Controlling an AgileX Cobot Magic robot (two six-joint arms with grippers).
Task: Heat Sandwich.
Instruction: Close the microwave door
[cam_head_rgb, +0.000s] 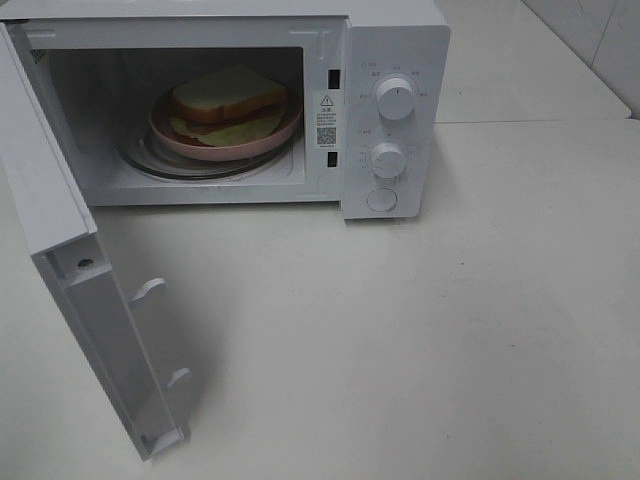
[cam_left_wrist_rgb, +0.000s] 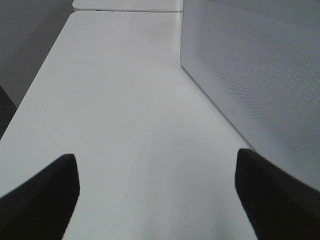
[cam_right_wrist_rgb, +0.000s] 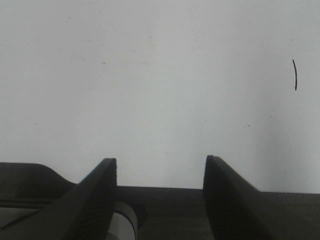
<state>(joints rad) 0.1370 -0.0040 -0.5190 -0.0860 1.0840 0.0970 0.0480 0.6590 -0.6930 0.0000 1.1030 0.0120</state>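
Now, sandwich (cam_head_rgb: 228, 95) flat on plate (cam_head_rgb: 225, 152), long axis L-R across microwave (cam_head_rgb: 400, 45)

Kitchen-like bench: a sandwich (cam_head_rgb: 228, 96) inside a microwave (cam_head_rgb: 396, 60) on a white tabletop (cam_head_rgb: 450, 330).

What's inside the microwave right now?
The sandwich on a pink plate, resting on the glass turntable. The plate covers the turntable's middle; anything beneath it can't be seen.

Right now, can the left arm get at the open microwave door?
Probably yes: the left pincer is open and empty, the door stands beside it, and only bare table lies between.
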